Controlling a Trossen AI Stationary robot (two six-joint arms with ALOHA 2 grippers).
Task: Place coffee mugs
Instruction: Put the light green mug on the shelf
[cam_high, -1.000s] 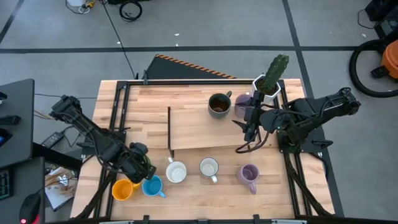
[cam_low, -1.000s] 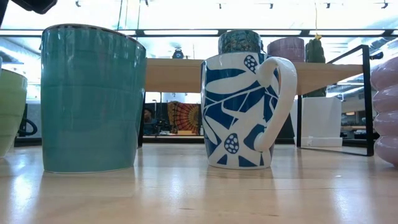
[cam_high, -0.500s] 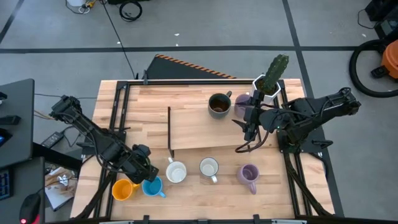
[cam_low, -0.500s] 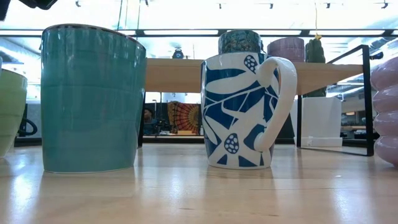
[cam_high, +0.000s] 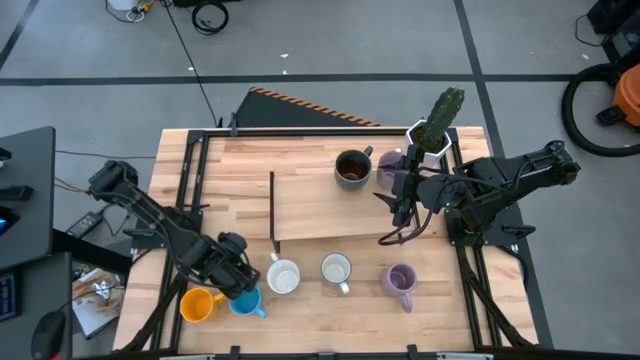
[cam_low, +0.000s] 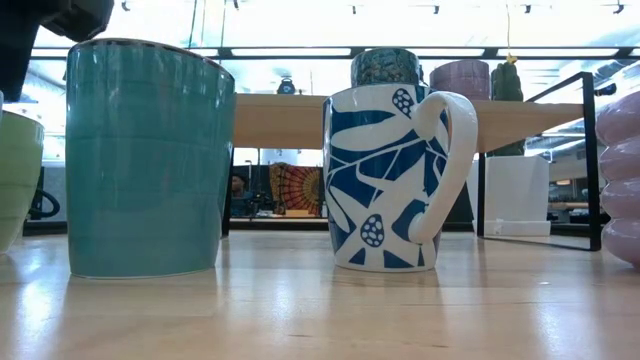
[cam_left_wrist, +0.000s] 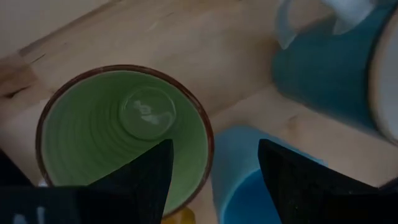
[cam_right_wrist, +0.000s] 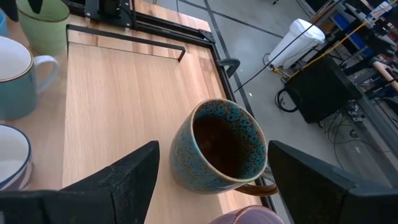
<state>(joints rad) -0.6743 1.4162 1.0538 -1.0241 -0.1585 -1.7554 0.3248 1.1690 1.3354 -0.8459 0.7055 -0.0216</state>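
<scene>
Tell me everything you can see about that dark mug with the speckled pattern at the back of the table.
The dark mug is round and looks like glazed ceramic: a teal-and-brown speckled outside, a dark brown inside that appears empty, and a brown handle. It stands upright on the raised wooden board, toward the back. A lavender mug stands beside it; whether they touch is unclear. The right gripper hovers open near it without touching.

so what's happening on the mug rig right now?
Two arms are sorting coffee mugs on the wooden table. The left tool hangs open over the front-left cluster, its fingers straddling the green mug rim, with the blue mug and orange mug right beside it. The right tool is open above the raised shelf, facing the dark brown mug, holding nothing. A teal mug with a white inside, a white mug with a blue pattern and a lavender mug sit along the front.
</scene>
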